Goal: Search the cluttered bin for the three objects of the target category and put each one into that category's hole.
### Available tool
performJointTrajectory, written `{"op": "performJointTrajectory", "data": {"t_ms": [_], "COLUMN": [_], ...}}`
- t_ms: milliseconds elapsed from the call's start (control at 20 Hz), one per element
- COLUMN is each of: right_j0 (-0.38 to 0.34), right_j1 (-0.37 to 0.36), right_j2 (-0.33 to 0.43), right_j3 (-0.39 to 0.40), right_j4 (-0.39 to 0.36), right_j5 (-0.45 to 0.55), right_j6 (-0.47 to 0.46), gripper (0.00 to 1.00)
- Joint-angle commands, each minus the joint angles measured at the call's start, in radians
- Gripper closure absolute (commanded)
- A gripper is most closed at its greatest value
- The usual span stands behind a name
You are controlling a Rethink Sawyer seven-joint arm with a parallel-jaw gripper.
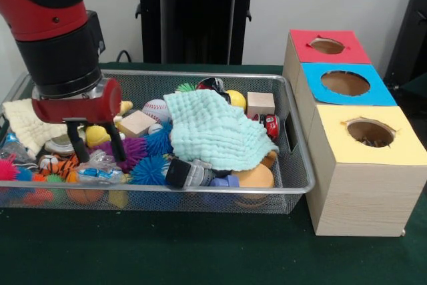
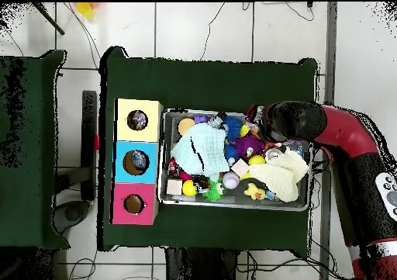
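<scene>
From the front I am seeing my claw (image 1: 95,143) hanging over the left part of the wire mesh bin (image 1: 293,165), its two black fingers (image 1: 80,141) standing apart and reaching down among the clutter; nothing is sitting between them that I can make out, so I am reading it as parted and holding nothing; just below the tips a clear plastic bag (image 1: 100,165) is lying, with an orange striped toy (image 1: 57,166) to its left and a purple spiky ball (image 1: 132,150) to its right; a pale green cloth (image 1: 215,131) is covering the middle of the bin, a baseball (image 1: 155,109) and a wooden block (image 1: 137,123) are lying behind the claw, and a cream cloth (image 1: 27,125) is draping over the left end; beside the bin, to the right, three wooden boxes are standing in a row, the red-topped box (image 1: 327,46) farthest, the blue-topped box (image 1: 345,83) in the middle and the yellow-topped box (image 1: 370,135) nearest, each with a round hole in its top; I cannot tell which items are the target ones.

From overhead I am seeing the arm (image 2: 349,145) curving in from the right over the bin's right end, hiding the claw; the bin is sitting on the dark green table (image 2: 201,79), and the three boxes are lining its left side, yellow at the top, red at the bottom.
</scene>
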Motion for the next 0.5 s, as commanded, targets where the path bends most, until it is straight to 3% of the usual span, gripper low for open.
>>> {"op": "performJointTrajectory", "data": {"t_ms": [50, 500], "right_j0": [-0.038, -0.021], "right_j1": [0.005, 0.045], "right_j2": [0.048, 0.055], "right_j3": [-0.061, -0.075], "right_j4": [-0.083, -0.092], "right_j5": [0.055, 0.014], "right_j6": [-0.392, -0.368], "gripper": [0.0, 0.0]}}
